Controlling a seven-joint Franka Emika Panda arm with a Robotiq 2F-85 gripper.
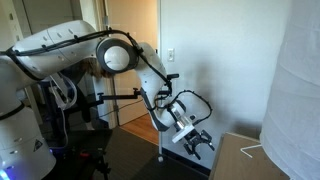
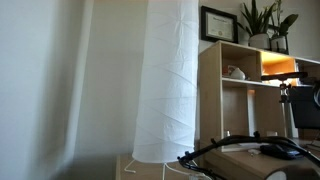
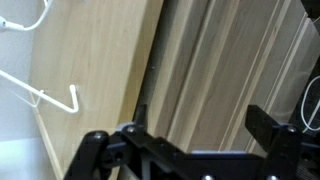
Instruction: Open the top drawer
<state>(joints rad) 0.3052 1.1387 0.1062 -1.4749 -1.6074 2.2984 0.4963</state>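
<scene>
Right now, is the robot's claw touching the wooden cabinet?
Cannot tell. In an exterior view the gripper hangs close beside the wooden cabinet, but no gap or contact shows plainly.

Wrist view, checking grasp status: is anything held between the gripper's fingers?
No, the gripper is open, with nothing between its fingers.

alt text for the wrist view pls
The gripper sits at the bottom of the picture, its black fingers spread open with nothing between them. Beyond it is a light wooden panel under a lamp's white wire leg, with darker striped wood filling the right side.
</scene>
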